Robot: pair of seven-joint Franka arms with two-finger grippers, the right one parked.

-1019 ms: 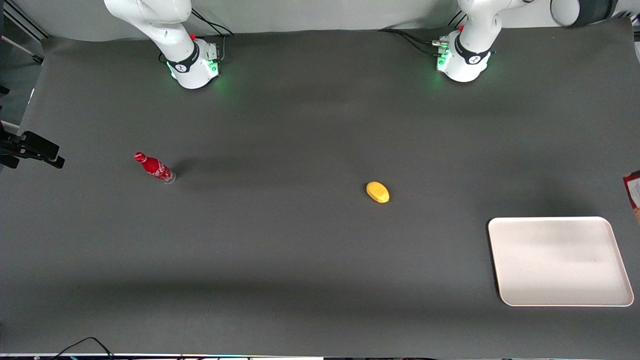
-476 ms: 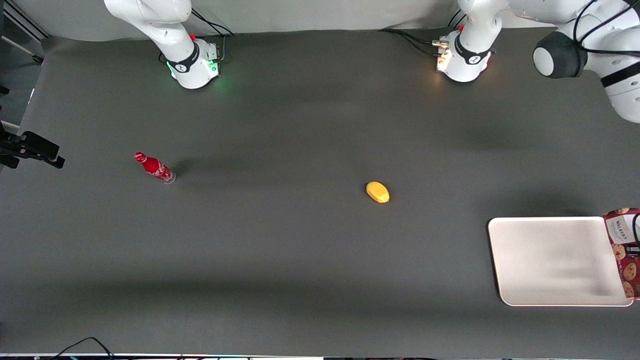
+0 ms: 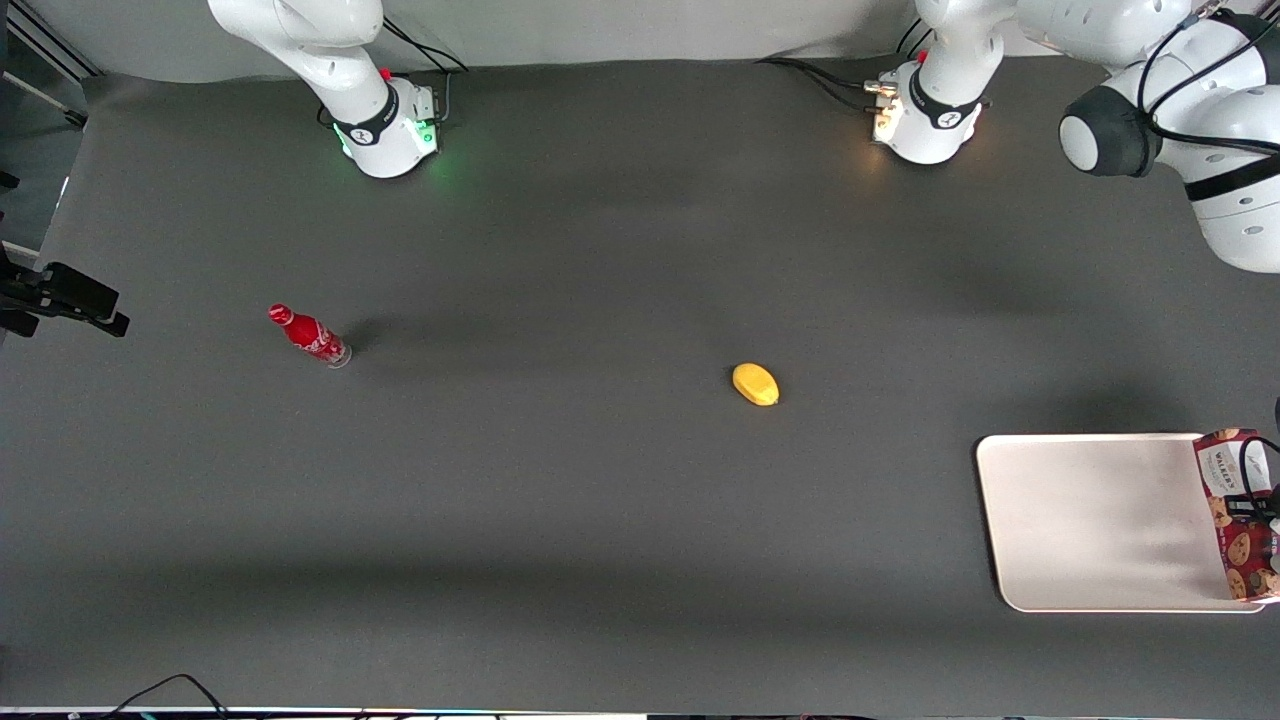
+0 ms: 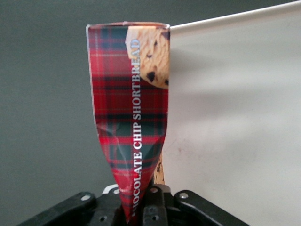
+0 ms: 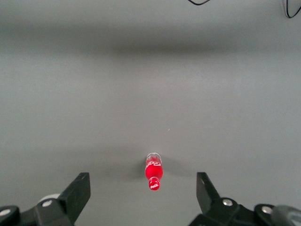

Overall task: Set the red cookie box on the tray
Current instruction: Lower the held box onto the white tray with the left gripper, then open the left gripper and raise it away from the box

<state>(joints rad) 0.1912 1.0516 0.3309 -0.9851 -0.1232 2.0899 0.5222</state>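
Hand (image 4: 136, 207) clamped on red cookie box (image 4: 131, 113), carton crumpled at the grip. Box hangs over the tray (image 3: 1090, 520) rim at the working arm's end of the table (image 3: 600, 520). Yellow object (image 3: 755, 384) mid-table, farther from the front camera. Red bottle (image 3: 308, 335) toward the parked arm's end.

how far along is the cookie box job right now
Done: the red cookie box is picked up, pinched in the gripper, its carton creased where it is clamped. In hand: the box hangs over the tray at its edge toward the working arm's end of the table; whether it touches the tray cannot be told. Left: set it down on the tray and let go.
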